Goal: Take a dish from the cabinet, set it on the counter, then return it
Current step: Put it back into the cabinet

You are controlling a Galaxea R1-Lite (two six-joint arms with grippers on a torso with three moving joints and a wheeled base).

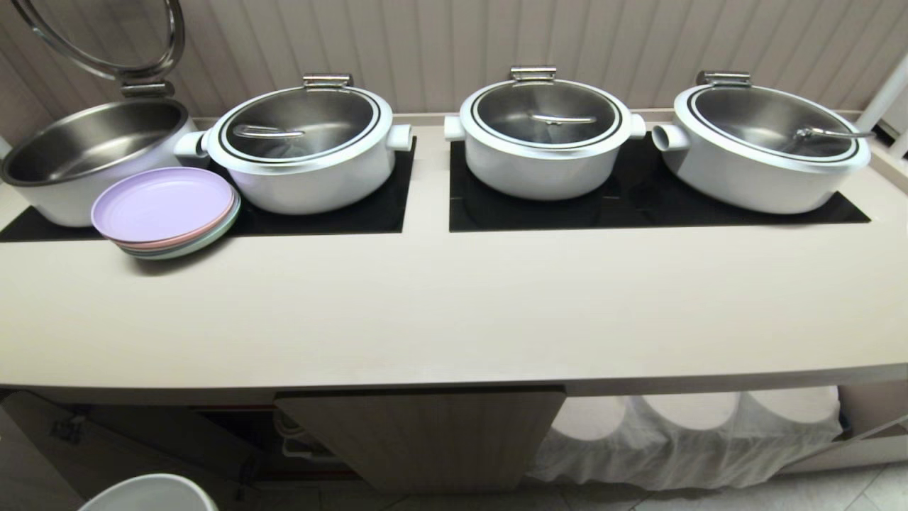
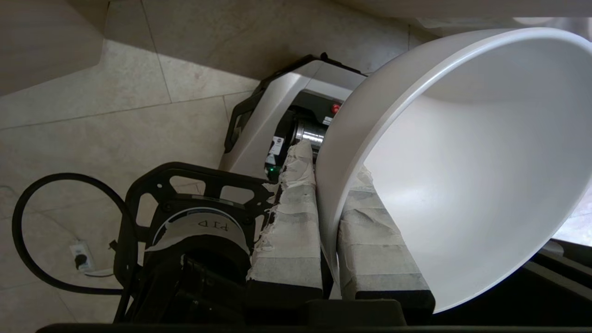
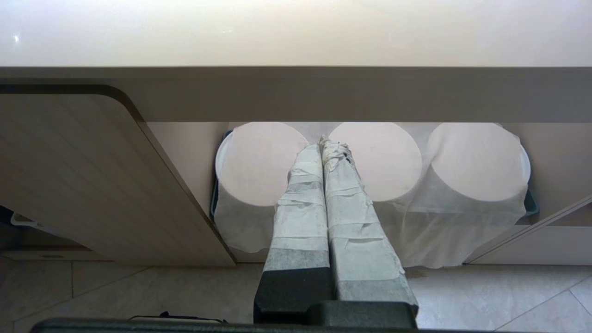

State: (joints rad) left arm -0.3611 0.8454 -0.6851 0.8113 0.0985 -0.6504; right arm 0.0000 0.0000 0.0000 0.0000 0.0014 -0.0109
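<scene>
The dish (image 2: 462, 162), a deep glossy white bowl, hangs tilted over the tiled floor. My left gripper (image 2: 330, 162) is shut on its wall, one taped finger (image 2: 291, 217) outside and the other inside. In the head view only the dish's rim (image 1: 152, 493) shows, at the bottom left, below the counter's (image 1: 454, 312) front edge and left of the cabinet's wood-grain door (image 1: 425, 440), which stands open. My right gripper (image 3: 323, 143) is shut on nothing. It is parked low, pointing at the cabinet's open right bay.
Lilac-topped pastel plates (image 1: 164, 209) sit at the counter's left, beside an open steel-lined pot (image 1: 85, 163). Three lidded white pots (image 1: 546, 142) stand on the black panels behind. Cloth-covered stacks (image 3: 462, 185) fill the right bay. My own base (image 2: 277, 106) is under the dish.
</scene>
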